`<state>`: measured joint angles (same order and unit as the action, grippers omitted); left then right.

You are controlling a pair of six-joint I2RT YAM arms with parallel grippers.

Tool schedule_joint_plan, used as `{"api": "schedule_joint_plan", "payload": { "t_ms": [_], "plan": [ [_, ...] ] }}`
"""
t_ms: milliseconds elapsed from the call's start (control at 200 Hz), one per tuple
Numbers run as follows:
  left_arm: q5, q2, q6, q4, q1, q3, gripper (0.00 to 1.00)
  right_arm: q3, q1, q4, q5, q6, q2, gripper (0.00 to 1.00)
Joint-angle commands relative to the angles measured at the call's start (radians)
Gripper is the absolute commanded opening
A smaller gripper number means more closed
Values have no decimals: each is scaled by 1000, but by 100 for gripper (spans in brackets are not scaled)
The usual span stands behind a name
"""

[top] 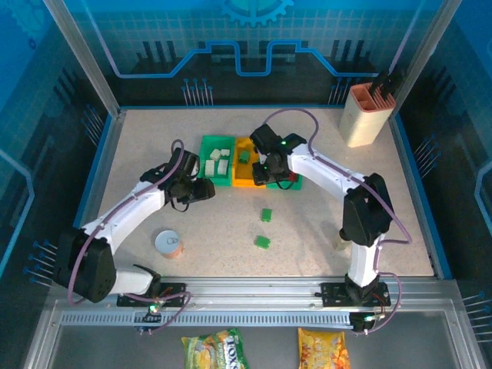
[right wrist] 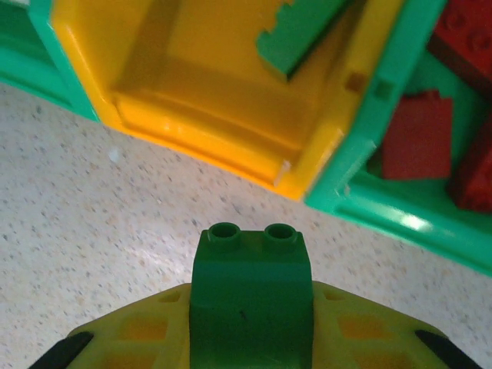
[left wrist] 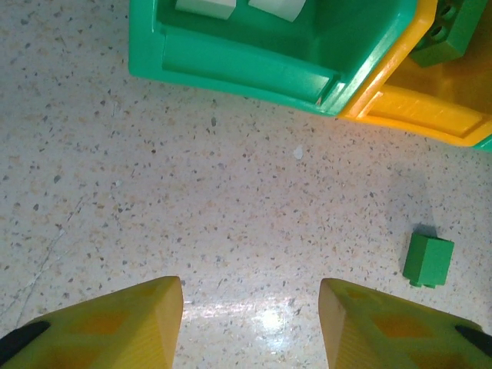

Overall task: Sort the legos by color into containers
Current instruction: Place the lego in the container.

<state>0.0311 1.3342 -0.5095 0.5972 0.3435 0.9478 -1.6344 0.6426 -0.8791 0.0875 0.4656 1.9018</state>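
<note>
- Left to pick up, nearest: two loose bricks (top: 266, 215), green, on the table (top: 154, 138).
- Farther out: left claw (left wrist: 250, 323), spread, holding nothing, low before the green bin (left wrist: 231, 69) with white bricks (left wrist: 204, 6).
- Pinched tight in the right claw (right wrist: 252, 334): a green brick (right wrist: 250, 277), just short of the yellow bin (right wrist: 192, 138).
- Step in hand, likely: taking green to yellow, where a green piece (right wrist: 300, 34) lies.
- Next: go forward over the rim, then let go; keep off the bin of reds (right wrist: 400, 211) beside it.
</note>
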Motion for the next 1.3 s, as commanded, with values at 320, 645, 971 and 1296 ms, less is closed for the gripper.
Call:
{"api": "schedule_joint_plan", "payload": {
  "t_ms": [320, 645, 971, 1296],
  "plan": [
    [9, -87, -58, 32, 27, -56, 51, -321, 14, -15, -24, -18, 253, 32],
    [3, -100, -70, 33, 46, -61, 51, -406, 0, -29, -24, -15, 377, 34],
    [-2, -78, -83, 32, 80, -45, 51, -403, 0, -27, -45, -6, 363, 44],
    [-10, 10, -98, 20, 146, 10, 51, -410, 0, -49, -42, -15, 286, 47]
  ]
}}
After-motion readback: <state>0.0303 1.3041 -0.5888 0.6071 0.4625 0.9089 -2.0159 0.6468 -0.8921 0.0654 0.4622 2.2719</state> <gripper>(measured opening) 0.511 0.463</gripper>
